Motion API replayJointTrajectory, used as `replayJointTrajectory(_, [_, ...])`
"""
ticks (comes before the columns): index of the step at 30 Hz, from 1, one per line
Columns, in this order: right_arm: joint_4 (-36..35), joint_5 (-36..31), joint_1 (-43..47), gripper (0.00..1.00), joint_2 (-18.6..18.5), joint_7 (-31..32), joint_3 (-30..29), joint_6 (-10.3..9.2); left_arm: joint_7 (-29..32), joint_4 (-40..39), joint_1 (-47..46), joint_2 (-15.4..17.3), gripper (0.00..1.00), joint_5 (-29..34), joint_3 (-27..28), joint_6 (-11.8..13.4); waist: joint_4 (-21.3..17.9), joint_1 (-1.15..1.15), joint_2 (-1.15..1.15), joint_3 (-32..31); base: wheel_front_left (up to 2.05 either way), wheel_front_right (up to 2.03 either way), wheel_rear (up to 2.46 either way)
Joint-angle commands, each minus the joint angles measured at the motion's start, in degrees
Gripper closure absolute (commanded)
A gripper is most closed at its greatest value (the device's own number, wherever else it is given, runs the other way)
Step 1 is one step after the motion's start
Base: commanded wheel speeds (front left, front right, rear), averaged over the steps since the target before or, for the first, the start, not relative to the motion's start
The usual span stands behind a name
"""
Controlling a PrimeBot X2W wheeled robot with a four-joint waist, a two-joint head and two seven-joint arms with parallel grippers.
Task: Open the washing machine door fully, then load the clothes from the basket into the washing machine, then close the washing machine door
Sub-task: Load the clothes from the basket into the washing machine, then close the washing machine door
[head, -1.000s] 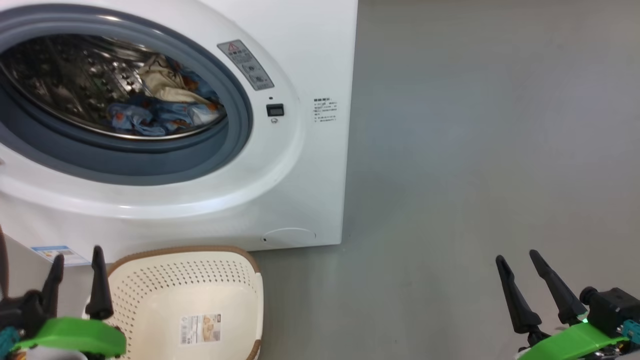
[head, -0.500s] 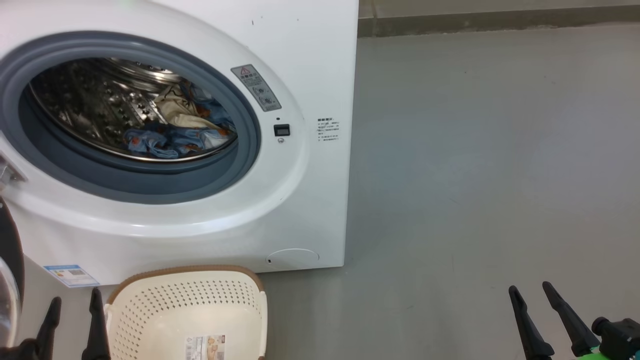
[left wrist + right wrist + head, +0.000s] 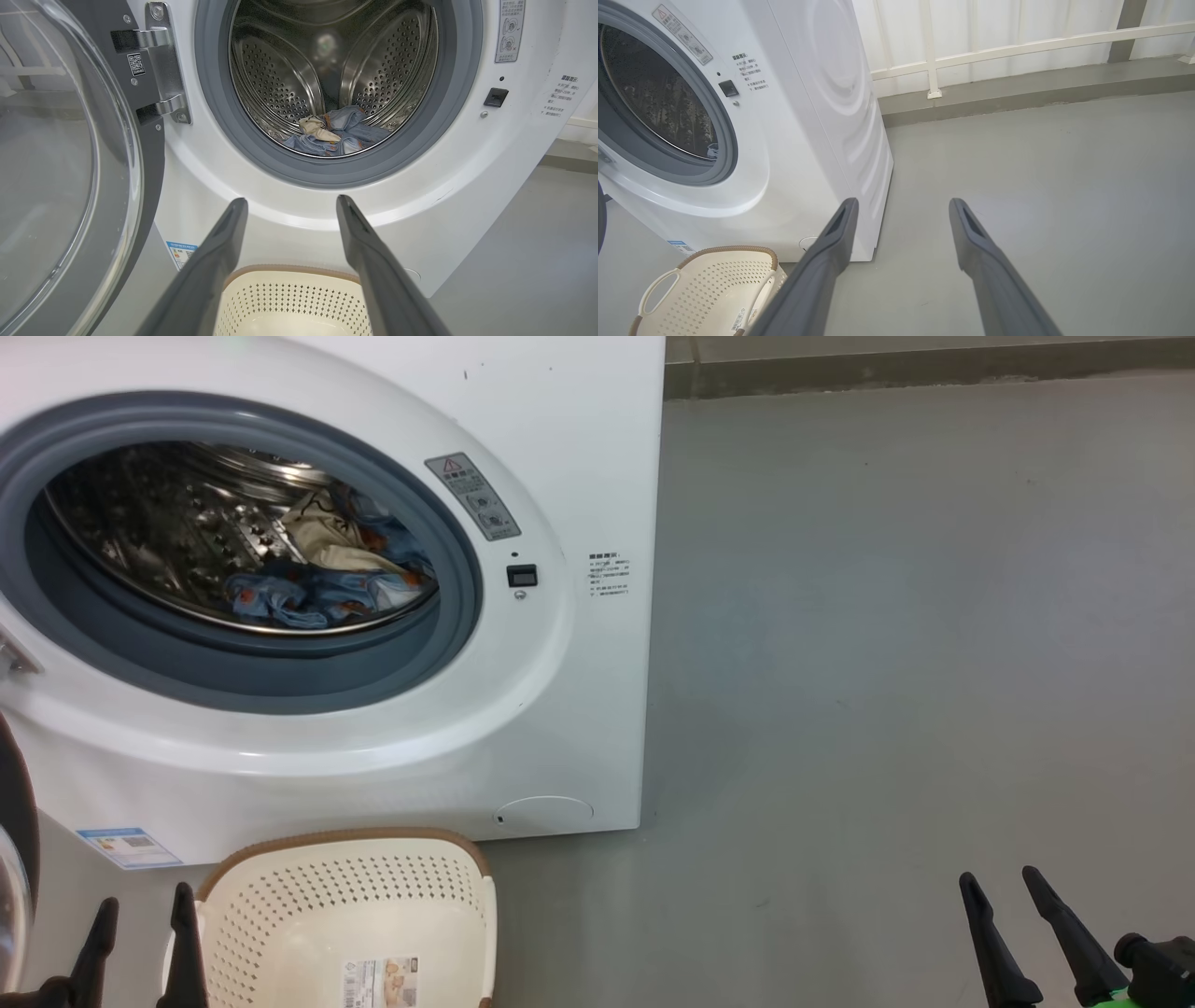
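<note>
Nearest you, at the lower left, your left claw (image 3: pixel 290 199) hangs with its fingers spread wide and grips nothing. Its right finger is just beside the left rim of the basket (image 3: pixel 373 887). Your right claw (image 3: pixel 999 875) is well apart from it, over bare floor (image 3: pixel 887 663) on the right, and is also spread and holding nothing.

The basket sits on the floor close against the front of the washer (image 3: pixel 560 709). You can see down to the paper label (image 3: pixel 380 982) on its bottom.

At the left, the door (image 3: pixel 70 163) stands swung out on its hinge (image 3: pixel 163 60), with the glass bowl toward you, so the round opening is uncovered.

Farther in, past the grey gasket (image 3: pixel 215 116), the clothes (image 3: pixel 336 135) lie in a small heap at the bottom of the drum (image 3: pixel 289 70). They are blue fabric with a cream piece on top.

Farthest off, behind the washer on the right, a white railing (image 3: pixel 1017 46) runs along the floor's edge.
</note>
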Motion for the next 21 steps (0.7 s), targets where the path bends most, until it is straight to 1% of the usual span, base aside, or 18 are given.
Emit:
replayJointTrajectory(1, [-1.5,0.0,-0.8,0.00,-0.8,-0.3,1.1,0.09,-0.3,-1.3,-1.3,1.6,0.00,-0.3,1.7,-0.2,0.0,0.00,0.00,0.0,0.00,0.00,0.00])
replayJointTrajectory(14, [-1.7,-0.2,-1.0,0.00,-0.6,-0.3,1.2,0.09,-0.3,-1.0,-1.6,1.4,0.00,0.2,1.8,-0.2,0.3,0.00,0.00,0.2,-0.03,0.03,0.00])
replayJointTrajectory(21, [-1.8,-0.2,-1.1,0.00,-0.6,-0.3,1.5,0.09,-0.3,-1.1,-1.5,1.5,0.00,0.5,1.6,-0.2,0.3,0.00,0.00,0.1,-0.82,0.82,0.00])
